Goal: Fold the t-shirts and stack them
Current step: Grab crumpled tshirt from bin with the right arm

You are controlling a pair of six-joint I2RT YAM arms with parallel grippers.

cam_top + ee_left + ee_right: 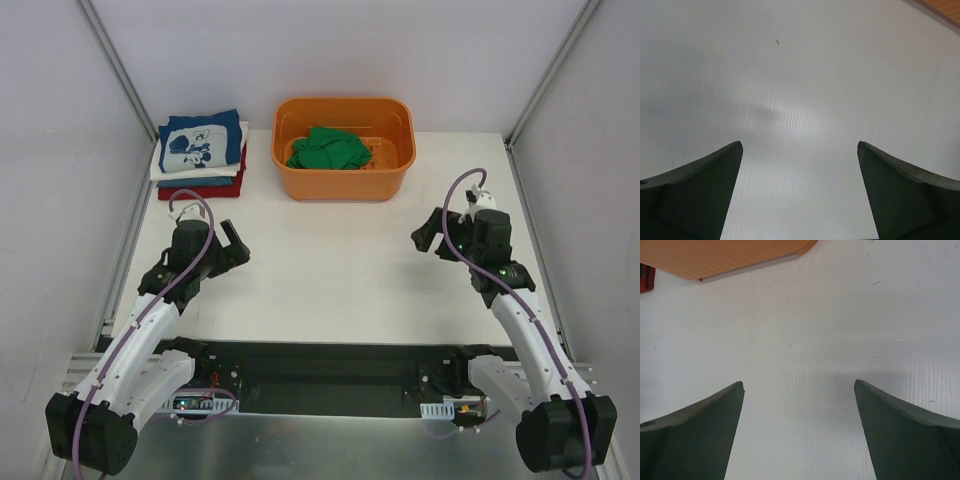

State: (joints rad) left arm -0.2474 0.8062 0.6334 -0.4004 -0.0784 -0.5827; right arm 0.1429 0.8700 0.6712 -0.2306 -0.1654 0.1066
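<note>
Orange tub, one, at the far middle of table; inside it one green shirt, crumpled in a heap. Left of tub and apart from it, one stack of folded shirts near the far left corner. I count four layers: navy shirt with white cartoon print on top, white shirt under it, blue-grey shirt next, red shirt at the bottom. Edges not flush; white and red show past the navy at the sides.

Two arms, one each side, both low over bare table, well apart from tub and stack. My left pincer: jaws wide, nothing between them; left wrist view gives only white table between the two dark fingers. My right pincer: jaws wide too, holding nothing; right wrist view gives table between the fingers, tub's edge at top left, a sliver of red at the left margin. Neither pincer touches cloth.

Two purple cables, one looped along each arm
</note>
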